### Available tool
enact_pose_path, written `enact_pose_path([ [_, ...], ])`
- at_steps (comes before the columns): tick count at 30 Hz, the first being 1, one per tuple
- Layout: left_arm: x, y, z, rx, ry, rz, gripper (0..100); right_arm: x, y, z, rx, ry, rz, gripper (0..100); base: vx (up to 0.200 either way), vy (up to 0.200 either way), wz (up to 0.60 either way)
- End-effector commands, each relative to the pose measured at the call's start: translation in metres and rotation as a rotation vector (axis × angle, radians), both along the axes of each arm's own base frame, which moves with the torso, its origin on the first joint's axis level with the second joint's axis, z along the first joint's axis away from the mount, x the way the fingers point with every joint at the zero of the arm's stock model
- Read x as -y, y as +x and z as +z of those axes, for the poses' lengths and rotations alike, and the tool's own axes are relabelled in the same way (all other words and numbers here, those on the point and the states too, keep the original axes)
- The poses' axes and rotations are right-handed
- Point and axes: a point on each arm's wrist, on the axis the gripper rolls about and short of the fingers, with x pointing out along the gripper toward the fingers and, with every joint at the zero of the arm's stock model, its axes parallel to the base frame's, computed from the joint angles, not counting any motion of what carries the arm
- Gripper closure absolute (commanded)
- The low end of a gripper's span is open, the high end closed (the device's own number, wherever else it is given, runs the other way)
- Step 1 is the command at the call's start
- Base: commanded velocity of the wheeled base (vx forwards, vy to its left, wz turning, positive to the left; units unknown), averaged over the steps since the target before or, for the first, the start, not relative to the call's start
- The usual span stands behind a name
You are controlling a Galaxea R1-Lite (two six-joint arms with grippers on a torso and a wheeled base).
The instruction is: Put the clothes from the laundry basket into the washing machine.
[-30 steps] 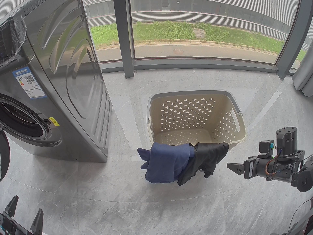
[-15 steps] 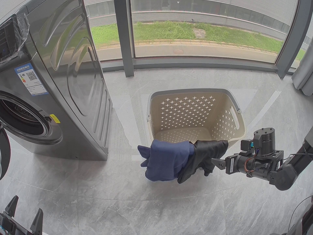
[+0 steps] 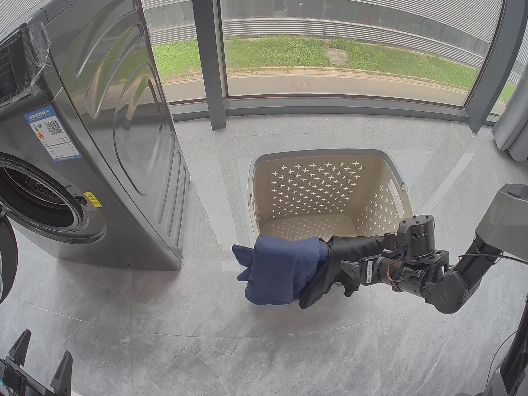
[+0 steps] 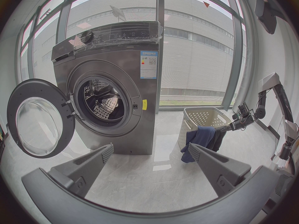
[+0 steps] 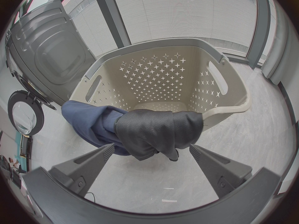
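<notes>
Flanking rim-draped black garment [image 5: 155, 126], spread right end effector [image 5: 151, 147].

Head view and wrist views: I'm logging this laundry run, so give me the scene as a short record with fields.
basket: upright on the floor, right of the washer
clothes: blue garment and black garment draped side by side over the basket's near rim
door: open
right gripper: open, straddling the black garment
left gripper: open, low, holding nothing
</notes>
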Motion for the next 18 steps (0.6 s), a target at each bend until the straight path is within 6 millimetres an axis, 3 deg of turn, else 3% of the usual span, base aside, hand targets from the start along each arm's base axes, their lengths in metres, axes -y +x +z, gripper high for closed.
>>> enact_pose_path([
  [1,0.0,0.0,-0.005,-0.005,-0.002,0.0,0,-0.004,0.014,-0.017,-0.01,-0.006,-0.005,0,0.0,0.0,0.0],
  [7,0.0,0.0,-0.005,-0.005,-0.002,0.0,0,-0.007,0.029,-0.028,-0.008,-0.007,-0.016,0,0.0,0.0,0.0],
  [16,0.0,0.0,-0.005,-0.005,-0.002,0.0,0,-0.008,0.044,-0.03,0.029,0.011,-0.021,0,0.0,0.0,0.0],
  [17,0.0,0.0,-0.005,-0.005,-0.002,0.0,0,-0.009,0.045,-0.031,0.035,0.012,-0.017,100,0.0,0.0,0.0],
  [18,0.0,0.0,-0.005,-0.005,-0.002,0.0,0,-0.009,0.046,-0.032,0.039,0.014,-0.015,100,0.0,0.0,0.0],
])
